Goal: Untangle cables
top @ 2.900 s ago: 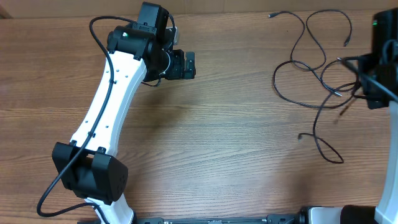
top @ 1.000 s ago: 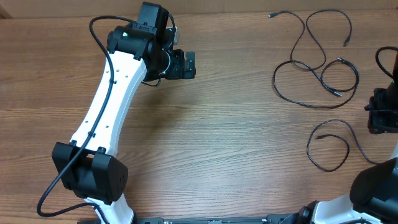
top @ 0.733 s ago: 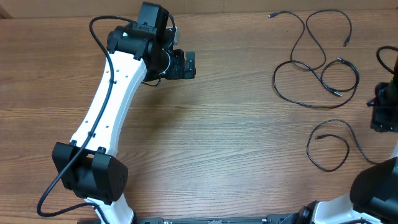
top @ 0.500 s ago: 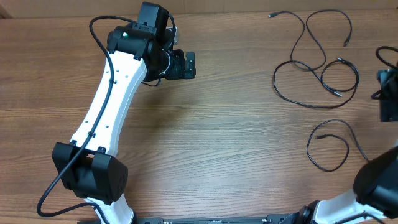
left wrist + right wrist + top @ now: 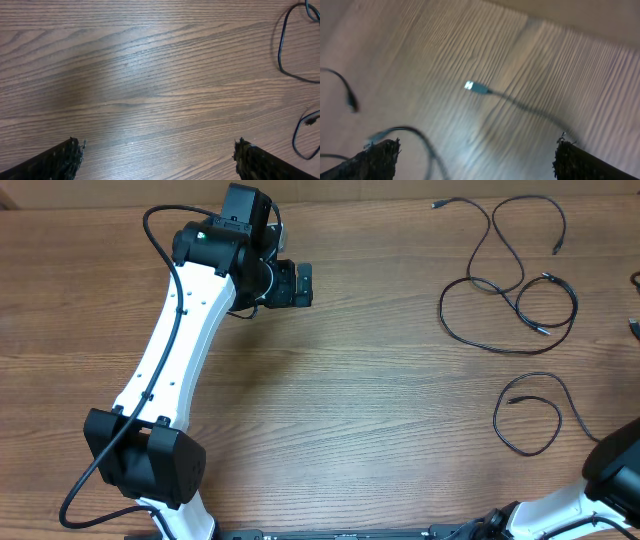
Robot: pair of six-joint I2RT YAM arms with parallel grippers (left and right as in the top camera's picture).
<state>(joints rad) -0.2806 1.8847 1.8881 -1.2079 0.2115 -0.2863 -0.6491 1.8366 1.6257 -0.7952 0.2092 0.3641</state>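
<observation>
Three thin black cables lie on the right of the wooden table, two of them still crossed. One snakes along the far edge, one loops below it, and a third curls near the right arm. My left gripper hovers open at the far left-centre, over bare wood, with cable loops at the right of its view. My right gripper is past the overhead view's right edge. Its jaws stand wide apart with nothing between them, above a blurred cable plug and a cable loop.
The white left arm stretches from the near-left base up to the far edge. Part of the right arm shows at the near-right corner. The table's far edge runs just behind the cables.
My right gripper opened and pulled away past the right edge of the overhead view. The cable it had tugged on now lies apart on the table; the other two still cross. The left arm has not moved.
</observation>
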